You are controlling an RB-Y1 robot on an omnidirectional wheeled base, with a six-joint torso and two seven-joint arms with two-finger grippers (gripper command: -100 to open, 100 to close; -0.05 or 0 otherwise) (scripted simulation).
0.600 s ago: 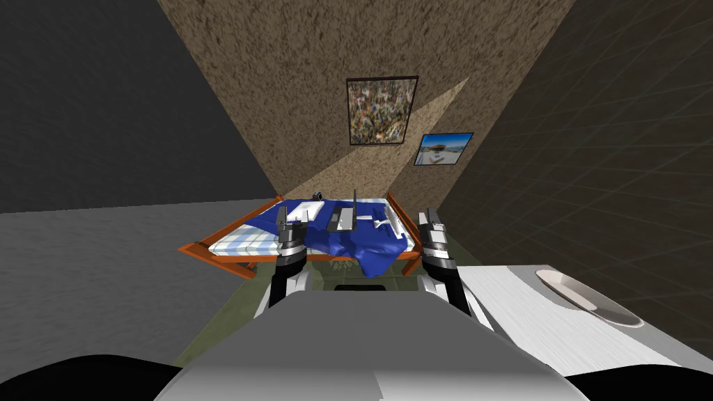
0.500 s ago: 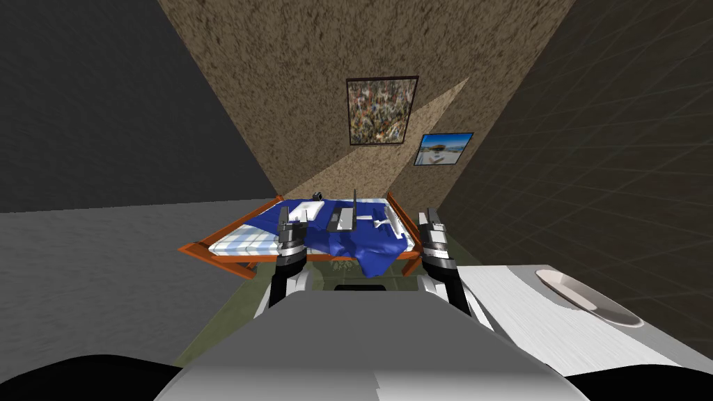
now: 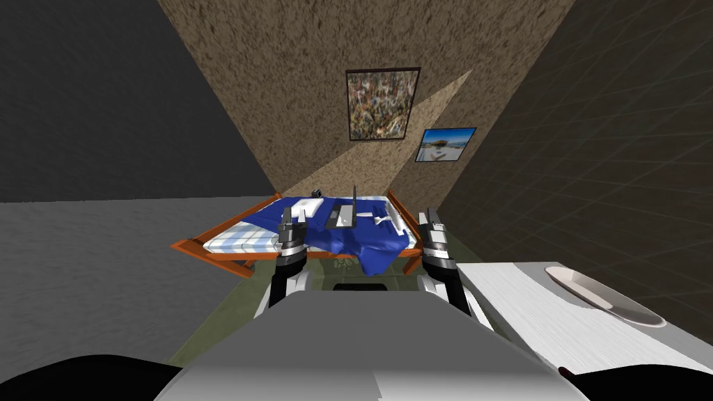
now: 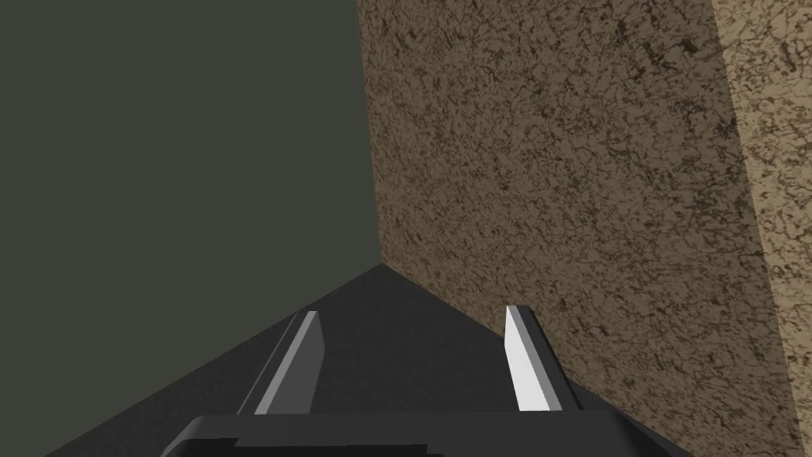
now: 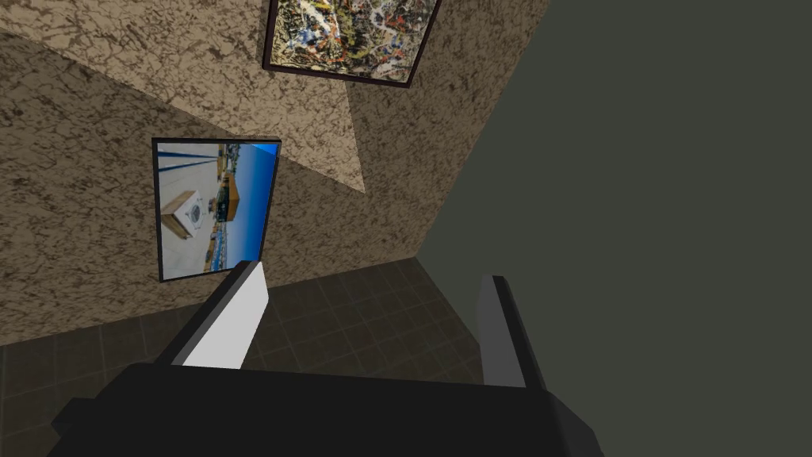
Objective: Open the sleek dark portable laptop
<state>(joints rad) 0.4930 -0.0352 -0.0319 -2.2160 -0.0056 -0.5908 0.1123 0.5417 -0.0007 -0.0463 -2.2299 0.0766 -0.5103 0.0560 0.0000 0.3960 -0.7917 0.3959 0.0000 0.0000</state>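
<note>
Rough brown walls close off the far end of the room, and a bed (image 3: 186, 246) with an orange-brown frame is set against them. A blue blanket (image 3: 362, 247) is spread over the bed, with one edge hanging over the near rail. The laptop (image 3: 342, 216) is placed on the blanket near the middle of the bed. Its grey base lies flat and its thin dark lid stands upright. It is located beyond both grippers and between them, closer to the left gripper (image 3: 292, 217), and is touched by neither. The left gripper is raised before the near rail with its fingers spread wide and nothing held. The right gripper (image 3: 432, 217) is raised beside the bed's right corner, likewise spread and empty.
</note>
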